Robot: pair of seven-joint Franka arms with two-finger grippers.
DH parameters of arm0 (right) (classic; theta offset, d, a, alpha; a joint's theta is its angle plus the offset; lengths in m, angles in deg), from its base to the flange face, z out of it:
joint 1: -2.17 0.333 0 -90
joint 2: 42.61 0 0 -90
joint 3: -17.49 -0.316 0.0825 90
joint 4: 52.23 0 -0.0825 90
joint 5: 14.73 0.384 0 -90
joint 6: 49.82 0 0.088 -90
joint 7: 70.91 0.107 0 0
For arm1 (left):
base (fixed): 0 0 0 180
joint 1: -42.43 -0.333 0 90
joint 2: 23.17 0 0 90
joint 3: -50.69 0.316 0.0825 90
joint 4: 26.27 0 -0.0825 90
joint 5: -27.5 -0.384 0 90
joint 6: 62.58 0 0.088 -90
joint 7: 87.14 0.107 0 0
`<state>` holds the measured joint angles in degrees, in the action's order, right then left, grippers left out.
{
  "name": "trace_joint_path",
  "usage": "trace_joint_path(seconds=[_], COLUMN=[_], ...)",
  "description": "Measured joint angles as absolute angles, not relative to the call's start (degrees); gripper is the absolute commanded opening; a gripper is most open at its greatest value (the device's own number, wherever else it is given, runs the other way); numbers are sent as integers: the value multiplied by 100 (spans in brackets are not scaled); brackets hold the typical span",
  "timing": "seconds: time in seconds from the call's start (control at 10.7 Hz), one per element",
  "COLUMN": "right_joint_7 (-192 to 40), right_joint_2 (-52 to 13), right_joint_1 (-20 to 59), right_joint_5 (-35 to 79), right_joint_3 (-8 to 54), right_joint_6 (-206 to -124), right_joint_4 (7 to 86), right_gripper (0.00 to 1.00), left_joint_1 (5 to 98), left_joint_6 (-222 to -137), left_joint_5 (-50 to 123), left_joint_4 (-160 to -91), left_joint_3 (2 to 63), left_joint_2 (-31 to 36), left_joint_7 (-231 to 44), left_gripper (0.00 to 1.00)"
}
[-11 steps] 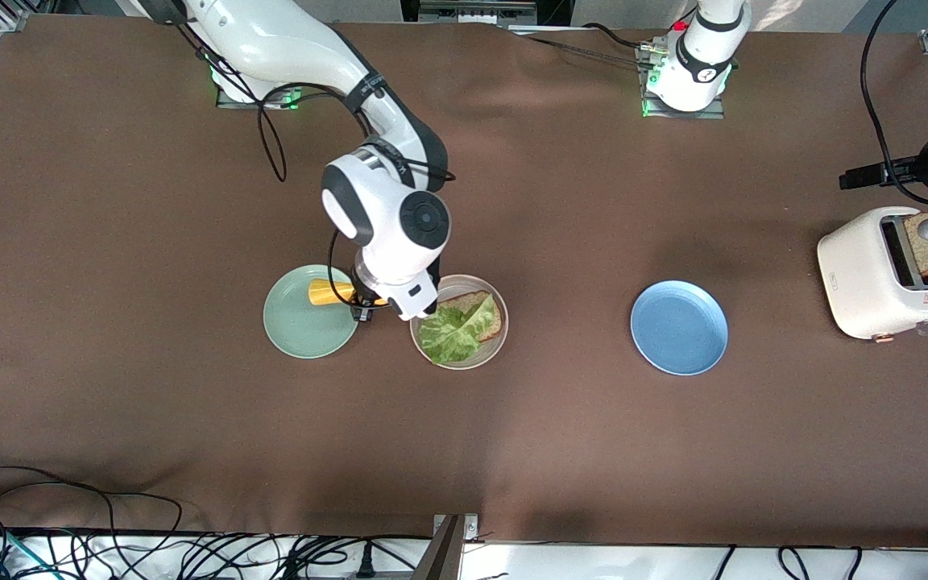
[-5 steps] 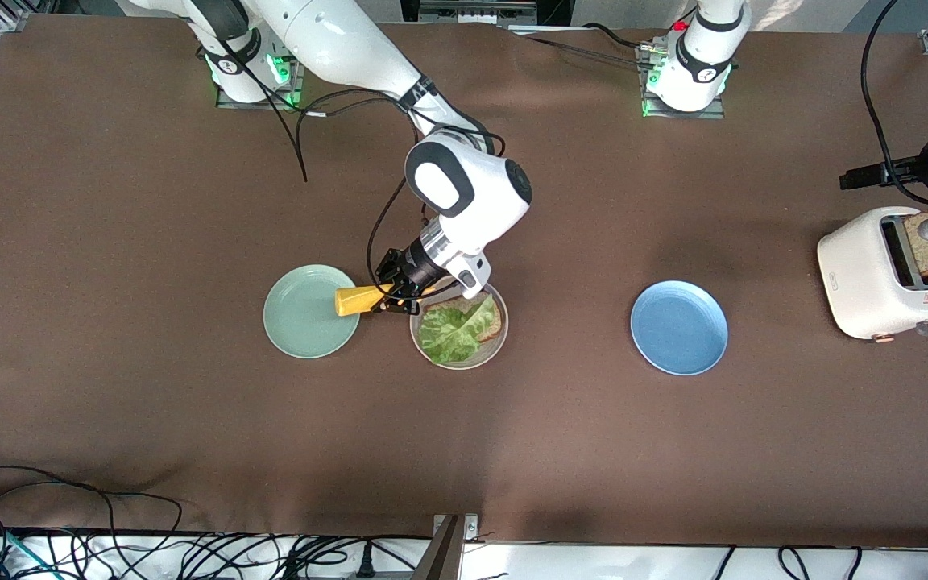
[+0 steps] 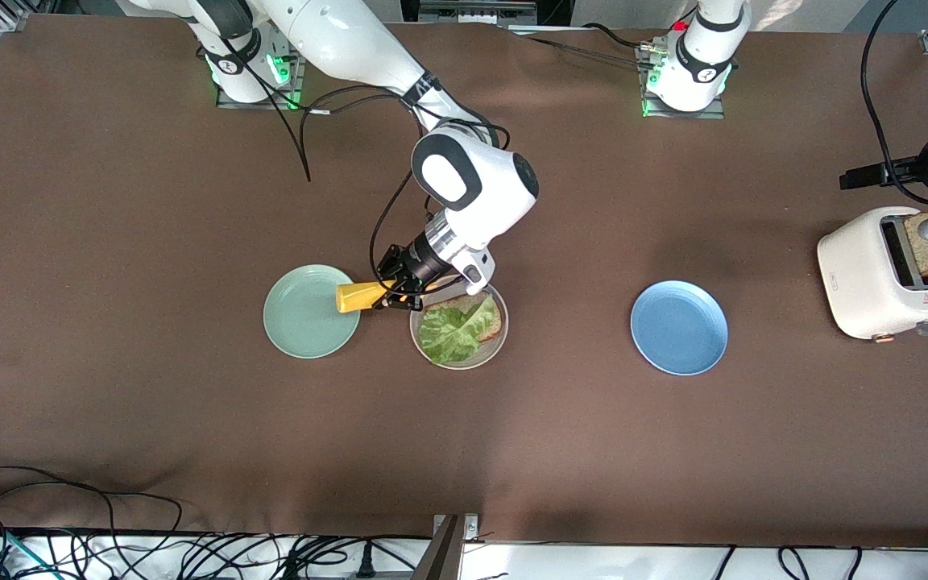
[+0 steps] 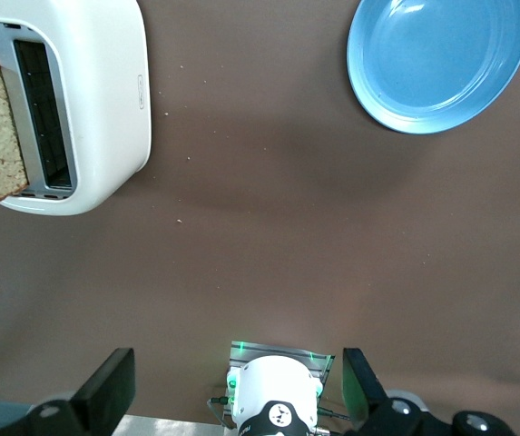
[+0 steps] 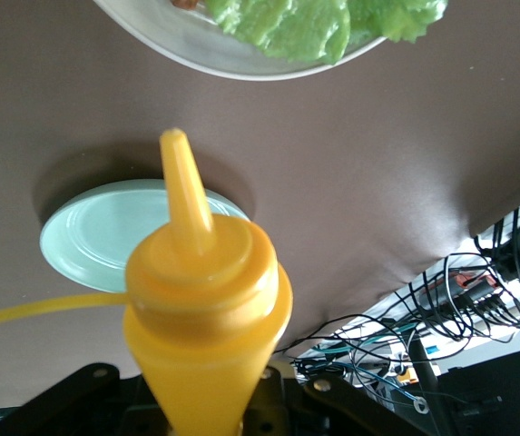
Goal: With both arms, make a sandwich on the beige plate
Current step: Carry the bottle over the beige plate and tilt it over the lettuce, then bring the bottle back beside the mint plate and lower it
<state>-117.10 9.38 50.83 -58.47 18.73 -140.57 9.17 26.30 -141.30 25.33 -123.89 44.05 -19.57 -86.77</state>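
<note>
Yellow sauce bottle [image 3: 351,296] is tipped sideways in the right hand [image 3: 395,292], base out over the mint-green plate [image 3: 303,322] and nozzle toward the lettuce [image 3: 452,330]. A squeeze here would likely send sauce toward the beige plate. That hand is pinched tight on the bottle. The beige plate [image 3: 490,348], mid-counter, carries one bread slice [image 3: 490,316] under the lettuce. The left hand [image 4: 232,400] waits spread wide near the toaster [image 3: 875,282], by the counter's left-arm edge.
</note>
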Motion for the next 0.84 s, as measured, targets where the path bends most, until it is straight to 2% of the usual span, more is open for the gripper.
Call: trace_joint_path(seconds=[0.19, 0.56, 0.84], right_joint_7=[-11784, -12384, -13354], right_joint_2=[858, 429, 172], right_joint_1=[4962, 4026, 3209], right_joint_5=[-5146, -2983, -1437], right_joint_3=[1945, 2067, 2086], right_joint_6=[-14014, -14002, -13925], right_joint_4=[844, 810, 911], right_gripper=[0, 0, 0], left_joint_1=[2629, 2641, 2679], left_joint_6=[-14127, -14309, -14524], left_joint_5=[2533, 2533, 2533], left_joint_4=[-12389, -12362, -12330], left_joint_3=[4403, 4290, 3540], left_joint_2=[-1940, -1942, -2015], left_joint_7=[-8677, -8657, -8675], left_gripper=[100, 100, 100])
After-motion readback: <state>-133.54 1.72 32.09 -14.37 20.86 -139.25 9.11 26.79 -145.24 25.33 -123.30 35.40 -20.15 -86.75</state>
